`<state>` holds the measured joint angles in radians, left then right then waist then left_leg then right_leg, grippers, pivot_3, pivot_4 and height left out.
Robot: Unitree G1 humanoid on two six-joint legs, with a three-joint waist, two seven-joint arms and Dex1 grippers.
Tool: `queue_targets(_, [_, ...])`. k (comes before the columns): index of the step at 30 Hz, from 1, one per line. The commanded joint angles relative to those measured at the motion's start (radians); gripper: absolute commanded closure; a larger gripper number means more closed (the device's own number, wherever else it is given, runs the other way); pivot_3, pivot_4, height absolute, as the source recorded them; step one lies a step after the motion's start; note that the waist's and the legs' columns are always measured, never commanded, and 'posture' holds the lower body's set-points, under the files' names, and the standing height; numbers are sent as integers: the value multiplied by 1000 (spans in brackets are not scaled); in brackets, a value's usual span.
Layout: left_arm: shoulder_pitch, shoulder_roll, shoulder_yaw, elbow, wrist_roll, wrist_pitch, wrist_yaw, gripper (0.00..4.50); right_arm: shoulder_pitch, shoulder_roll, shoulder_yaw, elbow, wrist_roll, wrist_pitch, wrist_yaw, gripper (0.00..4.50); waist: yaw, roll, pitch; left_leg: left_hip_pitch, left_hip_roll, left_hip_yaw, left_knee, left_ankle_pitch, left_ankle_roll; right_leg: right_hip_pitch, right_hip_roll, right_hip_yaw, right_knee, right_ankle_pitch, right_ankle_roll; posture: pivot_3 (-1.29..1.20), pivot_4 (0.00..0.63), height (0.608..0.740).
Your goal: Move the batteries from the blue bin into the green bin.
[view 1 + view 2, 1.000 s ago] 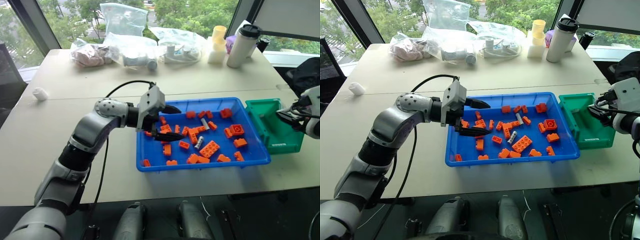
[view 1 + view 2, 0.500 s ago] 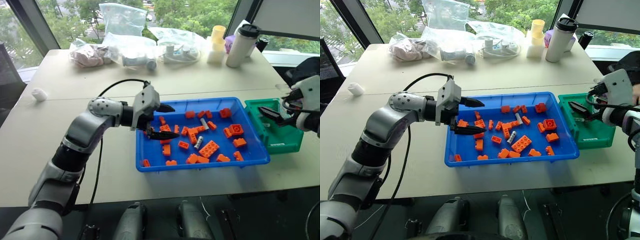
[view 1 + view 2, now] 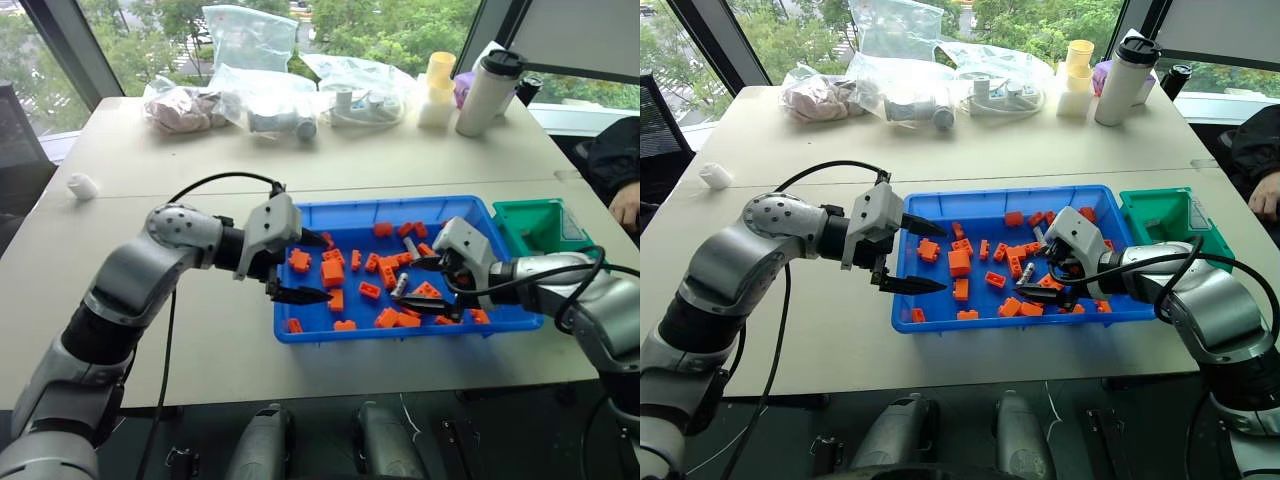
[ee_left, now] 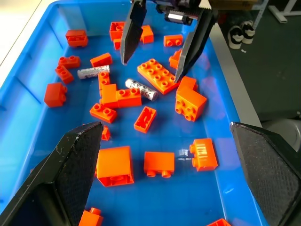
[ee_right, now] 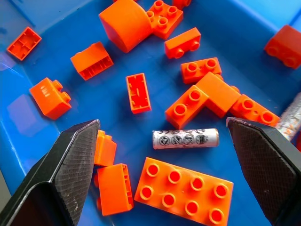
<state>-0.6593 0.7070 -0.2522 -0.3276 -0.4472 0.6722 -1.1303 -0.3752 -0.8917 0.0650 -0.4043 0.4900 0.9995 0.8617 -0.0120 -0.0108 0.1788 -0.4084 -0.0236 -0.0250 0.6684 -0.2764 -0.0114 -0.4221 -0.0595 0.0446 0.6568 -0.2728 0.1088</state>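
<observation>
Two batteries lie in the blue bin [image 3: 300, 335] among many orange bricks [image 5: 184, 190]. One battery [image 5: 186, 139] rests flat on the blue floor, just beside a big flat brick, and it sits right between the two wide-apart black fingers of the right gripper [image 3: 1052, 277]. The other battery [image 4: 93, 72] lies a little way off, next to some small bricks. The green bin [image 3: 1168, 222] stands just past the right end of the blue bin. What is inside it is hard to make out. A second ago the right gripper was over by the green bin with its fingers closer together. Now it has swung across into the blue bin, its fingers are spread wide, and it holds nothing. That looks like it dropped something off and came back for the next battery. The left gripper [image 3: 298, 268] has pulled back a little toward the left end of the blue bin. Its fingers are wide apart too and hold nothing, so it seems to be making room. The next job is probably to go down and squeeze the battery without pinching a brick
</observation>
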Motion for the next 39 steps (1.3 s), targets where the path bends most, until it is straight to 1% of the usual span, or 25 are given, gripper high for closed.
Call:
queue_targets(1, [13,3,27,-51,-13,10,19,0,-37,5,19,8,-23,19,-32,45,0,0,0,0,0,0,0,0,0,0,0,0,0,0,0,0,150,740])
queue_targets(8, [3,-10,26,-10,-1,-9,23,0,-66,46,92,47,-63,29,-72,45,0,0,0,0,0,0,0,0,0,0,0,0,0,0,0,0,150,740])
queue_targets(19, [-5,-19,20,-7,4,-18,25,0,-81,49,168,100,-136,-1,-69,45,0,0,0,0,0,0,0,0,0,0,0,0,0,0,0,0,150,740])
queue_targets(20, [-5,-21,19,-8,5,-19,26,0,-81,53,167,103,-138,-3,-69,543,0,0,0,0,0,0,0,0,0,0,0,0,0,0,0,0,150,740])
queue_targets(21, [-5,-21,20,-8,5,-19,27,0,-82,52,168,101,-139,-7,-64,803,0,0,0,0,0,0,0,0,0,0,0,0,0,0,0,0,150,740])
queue_targets(24, [-4,-22,21,-10,5,-18,27,0,-85,51,165,101,-145,-11,-60,2262,0,0,0,0,0,0,0,0,0,0,0,0,0,0,0,0,150,740])
queue_targets(27, [-3,-21,21,-11,5,-17,28,0,-84,51,152,95,-145,-23,-56,2321,0,0,0,0,0,0,0,0,0,0,0,0,0,0,0,0,150,740])
queue_targets(30, [-2,-20,21,-13,5,-17,29,0,-83,40,98,76,-126,-18,-55,2321,0,0,0,0,0,0,0,0,0,0,0,0,0,0,0,0,150,740])
queue_targets(34, [-2,-23,19,-18,1,-19,24,0,-89,-25,-54,38,-65,21,-32,2321,3,0,0,0,0,0,0,0,0,0,0,0,0,0,0,0,150,740])
queue_targets(37, [-40,-102,50,26,-33,-24,63,0,-123,-85,-236,107,-58,8,-53,2321,7,0,0,0,-1,0,0,0,0,0,-1,0,0,0,0,0,150,740])
queue_targets(39, [-85,-153,55,68,-40,-40,64,0,-140,-143,-336,216,-100,-21,-95,2321,15,0,0,-1,-1,0,1,0,0,0,-1,-1,0,0,0,0,150,740])
